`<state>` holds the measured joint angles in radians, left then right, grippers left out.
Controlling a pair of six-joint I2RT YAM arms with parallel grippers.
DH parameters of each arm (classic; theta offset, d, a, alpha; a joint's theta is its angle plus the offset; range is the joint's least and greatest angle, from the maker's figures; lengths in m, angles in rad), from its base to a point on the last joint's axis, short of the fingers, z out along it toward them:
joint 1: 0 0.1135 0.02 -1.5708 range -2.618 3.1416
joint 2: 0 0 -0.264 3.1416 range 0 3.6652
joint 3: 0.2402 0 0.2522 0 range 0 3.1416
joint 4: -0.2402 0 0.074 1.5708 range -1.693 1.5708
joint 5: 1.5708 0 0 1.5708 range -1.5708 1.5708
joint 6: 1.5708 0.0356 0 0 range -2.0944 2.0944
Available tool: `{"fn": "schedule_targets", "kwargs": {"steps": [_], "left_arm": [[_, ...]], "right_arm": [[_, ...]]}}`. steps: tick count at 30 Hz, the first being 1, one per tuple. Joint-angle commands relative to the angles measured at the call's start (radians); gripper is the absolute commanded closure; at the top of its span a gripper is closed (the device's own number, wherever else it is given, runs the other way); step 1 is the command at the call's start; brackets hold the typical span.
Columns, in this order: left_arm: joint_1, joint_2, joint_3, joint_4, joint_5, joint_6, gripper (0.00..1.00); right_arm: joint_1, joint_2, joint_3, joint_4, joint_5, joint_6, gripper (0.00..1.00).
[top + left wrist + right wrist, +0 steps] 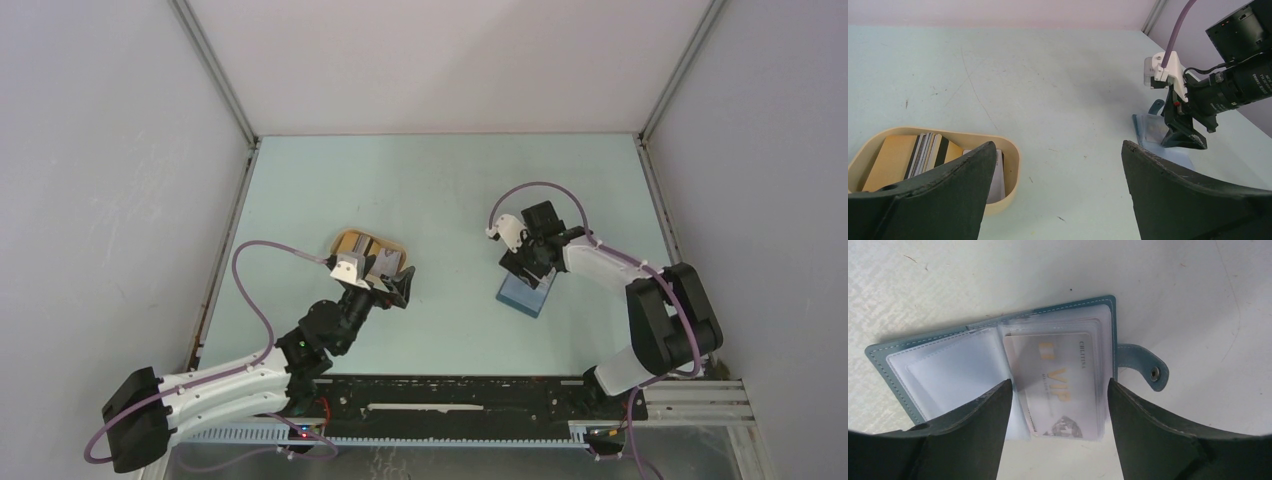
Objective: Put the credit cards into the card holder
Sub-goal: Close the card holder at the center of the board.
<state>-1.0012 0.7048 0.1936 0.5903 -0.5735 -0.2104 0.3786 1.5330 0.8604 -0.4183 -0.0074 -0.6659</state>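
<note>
Because the card holder (pixel 948 365) lies opened flat on the table (pixel 450 180) in front of the right arm, its clear sleeves facing up and its snap tab (pixel 1143 367) sticking out to one side, the step in hand looks like seating one pale card (pixel 1068 365) in the sleeve on the tab side. The right gripper (pixel 1058 382) hangs directly over it with a finger close along each side edge of that card. The jaws stand at about the card's width, but from the wrist view I cannot tell whether they pinch the card or merely flank it. The card appears to be at least partly under the clear plastic, though glare on the sleeve makes its depth hard to read. To do this well, the push should run straight along the sleeve, with the card kept flat and low so its leading corners do not snag the sleeve's lip. Pressure should be light, since nothing pins the holder down and it could skate across the table or fold shut. The jaws should let go only once the card sits square inside. Well apart on the left, the rest of the credit cards (pixel 928 150) lie bunched in a tan tray (pixel 1015 160). The left gripper (pixel 1058 145) hovers at the tray's near rim with jaws spread wide and nothing between them, not yet placed to pick the next one.
</note>
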Motion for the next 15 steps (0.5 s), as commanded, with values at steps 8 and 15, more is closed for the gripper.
{"fn": "schedule_targets", "kwargs": {"steps": [8, 15], "left_arm": [[-0.002, -0.009, -0.009, 0.035, -0.004, -0.021, 0.00], [0.020, -0.024, 0.033, -0.047, 0.179, -0.144, 0.00]], "right_arm": [[-0.038, -0.103, 0.020, 0.019, 0.004, 0.032, 0.15], [-0.160, -0.261, 0.055, -0.123, -0.397, 0.026, 0.05]]}}
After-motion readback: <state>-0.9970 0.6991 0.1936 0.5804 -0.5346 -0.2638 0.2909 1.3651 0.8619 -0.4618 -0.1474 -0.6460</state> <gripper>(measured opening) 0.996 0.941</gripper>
